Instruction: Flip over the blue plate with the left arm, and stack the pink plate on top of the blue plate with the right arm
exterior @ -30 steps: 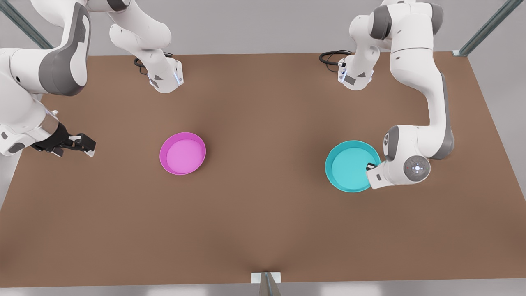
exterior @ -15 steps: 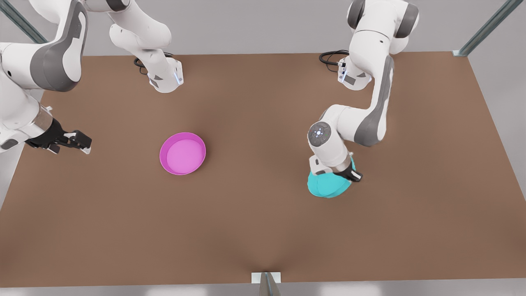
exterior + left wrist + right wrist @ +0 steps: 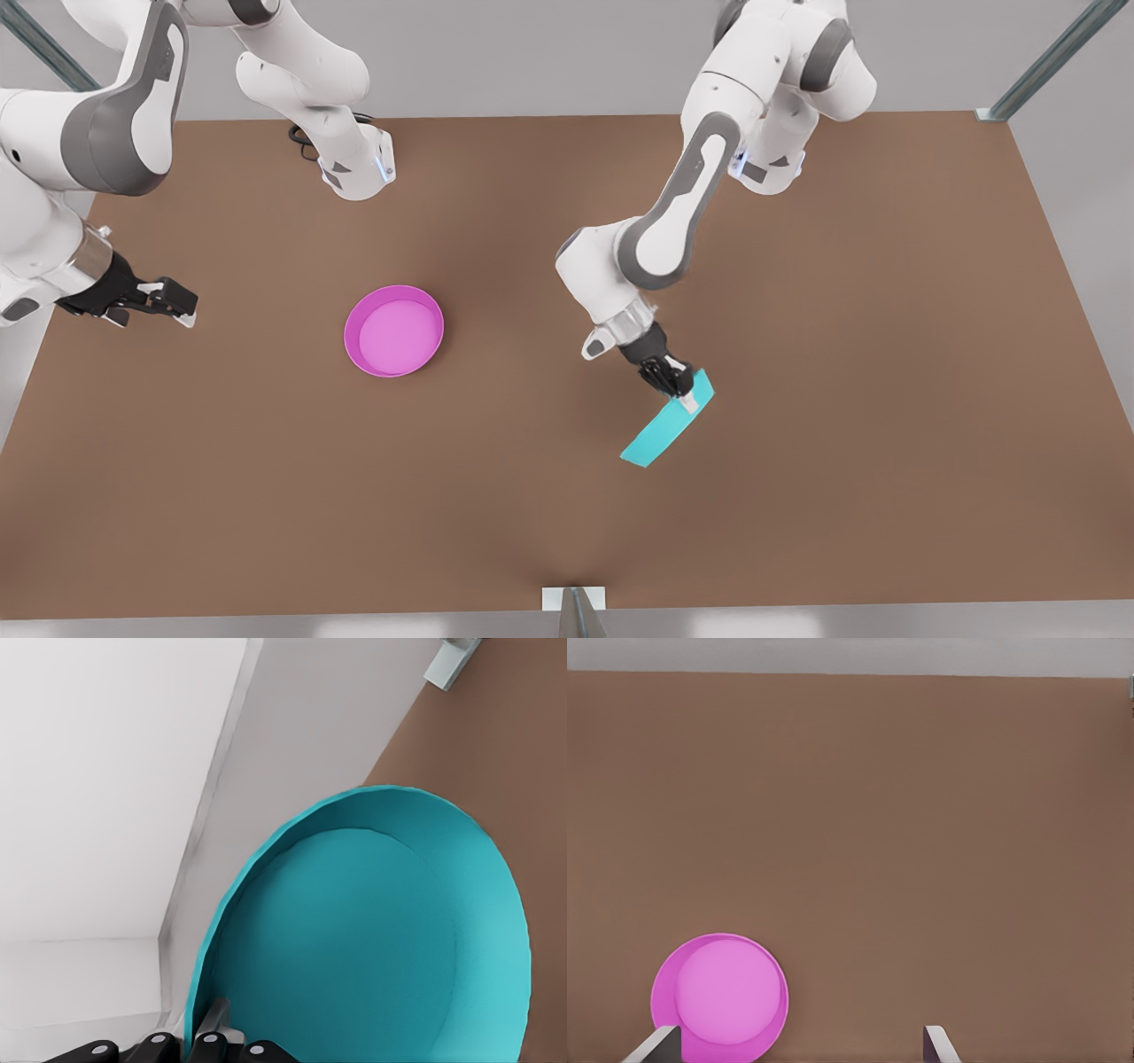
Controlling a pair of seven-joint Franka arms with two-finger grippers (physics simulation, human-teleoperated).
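Far left of the front view: right gripper (image 3: 182, 308) hangs over the table's (image 3: 886, 399) left edge, fingers apart, holding nothing; this arm waits. The pink plate (image 3: 394, 330) sits left of centre, flat on the table, rim up, to the gripper's right along roughly the same row and apart from it. In the right wrist view the pink plate (image 3: 719, 1001) lies in the lower left, near one fingertip (image 3: 656, 1047), with bare table beyond; judgement: the reach to it is short and unobstructed. Right of centre in the front view: left gripper (image 3: 680, 392) is clamped on the rim of the blue plate (image 3: 663, 428), held off the table. The plate shows here edge-on as a narrow band, its long axis running from the gripper down toward the lower left of the frame. So it stands about on edge, neither face fully down. Judgement: flip is about half done; the coming move turns on which way the plate tips from this edge-on pose, and the hollow side must end facing the table. The front view does not tell which face is which; the left wrist view does. There the blue plate (image 3: 372, 948) shows its hollow inside with raised rim turned toward the camera, finger (image 3: 213, 1032) gripping the rim at the bottom edge. The blue plate is well apart from the pink one, so stacking needs a carry across the middle of the table.
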